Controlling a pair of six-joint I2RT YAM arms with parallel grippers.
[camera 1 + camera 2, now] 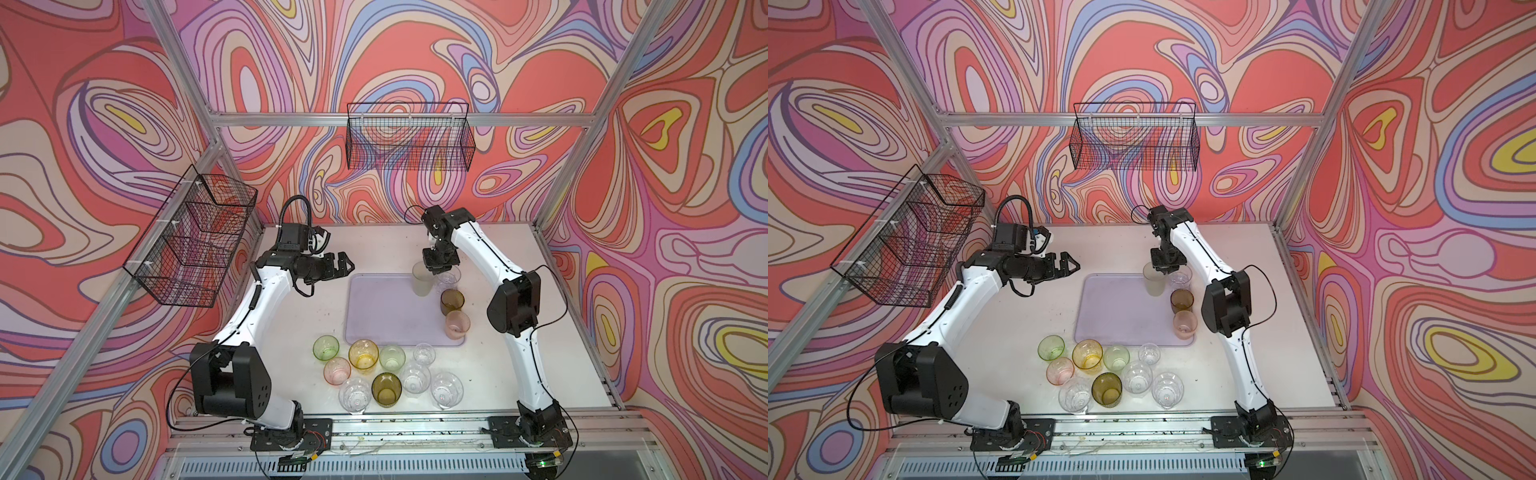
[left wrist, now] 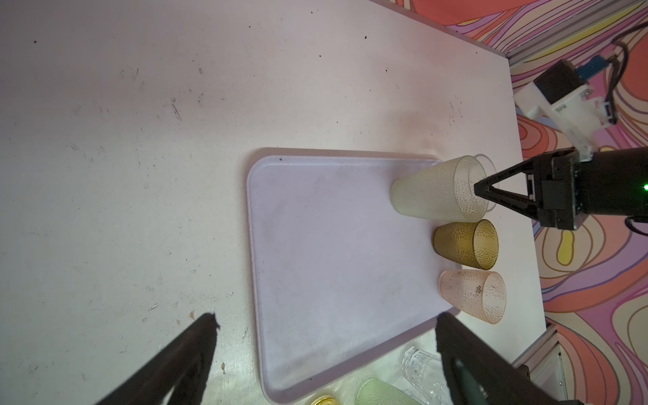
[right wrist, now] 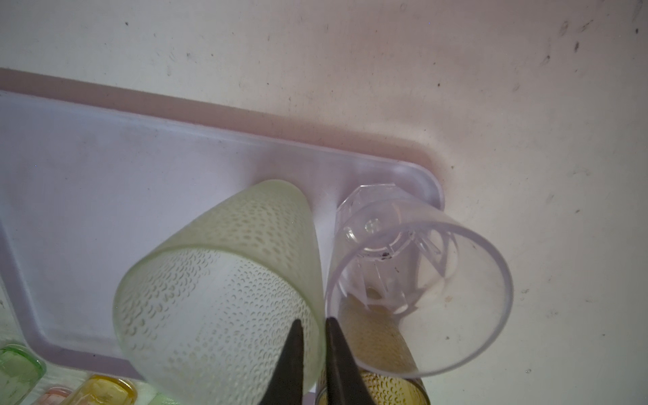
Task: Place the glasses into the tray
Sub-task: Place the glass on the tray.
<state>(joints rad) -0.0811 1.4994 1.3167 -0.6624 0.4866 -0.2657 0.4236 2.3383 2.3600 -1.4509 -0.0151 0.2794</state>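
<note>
Your right tool (image 3: 314,319) hangs over the tray (image 1: 382,311), near its 1 o'clock corner. Its two fingers (image 3: 291,361) are close together, one on each side of the rim of the pale green glass (image 1: 423,282). You cannot tell if they pinch the rim or only stand beside it. That glass stands upright on the tray, mouth up.

Just beside it, in the corner itself, stands a clear glass (image 1: 449,279). An olive-brown glass (image 1: 451,301) stands at the tray's 3 o'clock edge. A pink glass (image 1: 457,324) stands at about 4 o'clock. The rest of the tray is bare.

Your left tool (image 1: 348,266) is at about 10 o'clock from the tray, above the surface (image 1: 307,316). Its fingers are spread wide and it holds nothing.

Nine more glasses (image 1: 386,388) stand bunched on the surface at 6 o'clock from the tray. You can see green, amber, pink, olive and clear ones there.
</note>
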